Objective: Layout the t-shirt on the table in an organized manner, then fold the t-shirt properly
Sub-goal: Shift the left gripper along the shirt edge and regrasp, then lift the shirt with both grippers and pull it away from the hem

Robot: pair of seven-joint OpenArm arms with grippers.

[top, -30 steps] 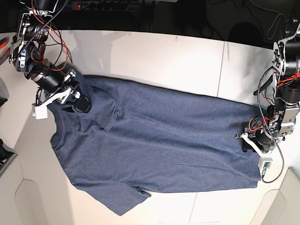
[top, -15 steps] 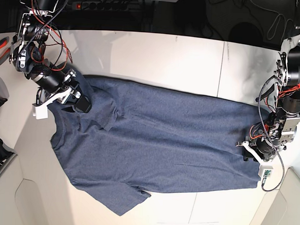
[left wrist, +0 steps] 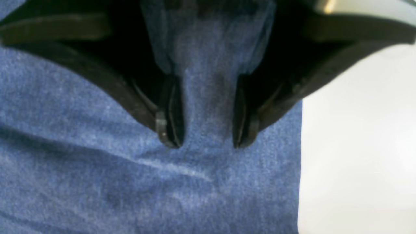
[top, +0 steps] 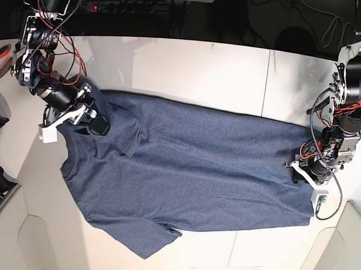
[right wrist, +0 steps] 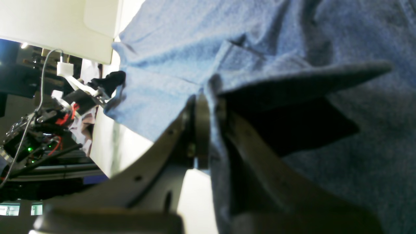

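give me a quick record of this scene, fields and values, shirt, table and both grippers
shirt: navy, spread flat, mostly smooth, no lettering showing
table: off-white, dark seam across it
right gripper: shut on a raised fold of the shirt, near a sleeve
left gripper: open, fingers down on the shirt beside its edge, cloth between them
lower sleeve: lies flat, angled outward

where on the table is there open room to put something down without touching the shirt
The widest bare stretch of table lies along the far edge, beyond the shirt. A narrower strip runs along the near edge beside the lower sleeve. Both ends are crowded: the right gripper pinches the shirt there, the left gripper rests open on it.
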